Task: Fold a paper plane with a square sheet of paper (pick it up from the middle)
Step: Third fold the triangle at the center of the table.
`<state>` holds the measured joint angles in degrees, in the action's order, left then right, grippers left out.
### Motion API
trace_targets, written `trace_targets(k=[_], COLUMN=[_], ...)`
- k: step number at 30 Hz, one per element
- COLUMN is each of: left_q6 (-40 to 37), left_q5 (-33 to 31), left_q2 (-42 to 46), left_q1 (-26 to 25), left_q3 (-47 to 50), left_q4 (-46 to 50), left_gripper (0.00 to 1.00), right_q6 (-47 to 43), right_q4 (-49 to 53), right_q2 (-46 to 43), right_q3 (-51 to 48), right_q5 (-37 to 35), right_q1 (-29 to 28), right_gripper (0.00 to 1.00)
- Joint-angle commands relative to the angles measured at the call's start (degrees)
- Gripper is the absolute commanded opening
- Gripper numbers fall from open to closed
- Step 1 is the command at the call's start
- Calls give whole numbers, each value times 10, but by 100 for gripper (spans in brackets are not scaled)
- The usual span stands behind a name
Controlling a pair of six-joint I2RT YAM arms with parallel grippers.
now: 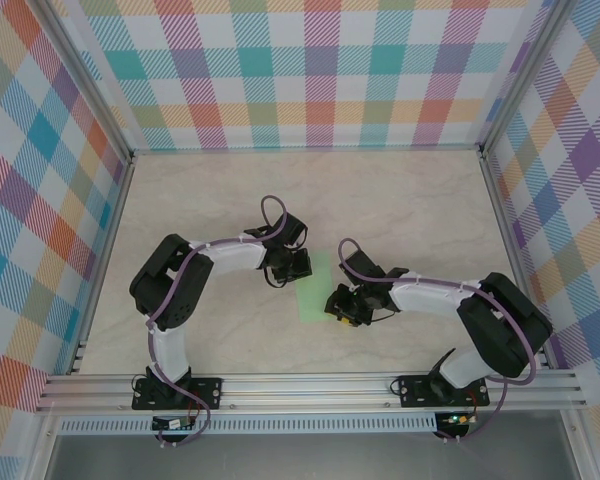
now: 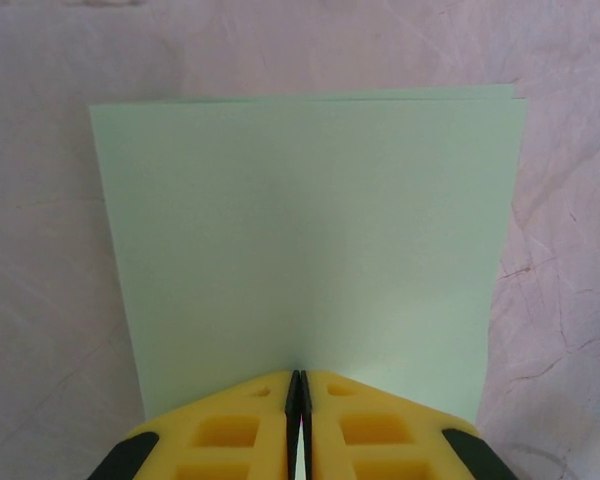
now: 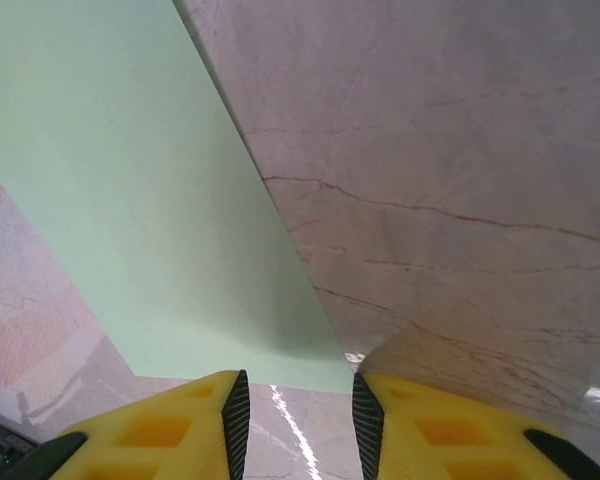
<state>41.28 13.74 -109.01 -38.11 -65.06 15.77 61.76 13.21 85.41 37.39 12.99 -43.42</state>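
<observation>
Left gripper [image 2: 298,378], pressed together, pins the folded square sheet of paper [image 2: 310,230] steady — right gripper [image 3: 299,382], spread, brackets its corner, likely for folding.

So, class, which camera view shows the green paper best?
The left wrist view: the green paper lies nearly whole, its far edge showing two layers. The top external view gives a small, partly covered patch; the right wrist view, a slanted part with one long edge.

from above, the left hand [image 1: 305,267] and right hand [image 1: 335,305] hide parts of the left and right sides of the square sheet of paper [image 1: 314,290].
</observation>
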Motion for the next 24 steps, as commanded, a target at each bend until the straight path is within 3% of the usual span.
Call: trace_targets(k=[1, 16, 20, 24], left_q6=[0, 3, 2, 3], left_q5=[2, 7, 6, 7], left_q2=[-6, -11, -10, -6], left_q1=[2, 2, 2, 2], left_q3=[21, 28, 27, 29], left_q4=[14, 6, 7, 7], left_gripper=[12, 12, 12, 12], right_q6=[2, -27, -40, -45], right_q4=[-61, -16, 38, 39], right_q2=[16, 29, 31, 13], right_q3=[16, 63, 78, 52], right_q5=[9, -10, -13, -9], right_q1=[-3, 7, 17, 17], right_gripper=[36, 39, 40, 40])
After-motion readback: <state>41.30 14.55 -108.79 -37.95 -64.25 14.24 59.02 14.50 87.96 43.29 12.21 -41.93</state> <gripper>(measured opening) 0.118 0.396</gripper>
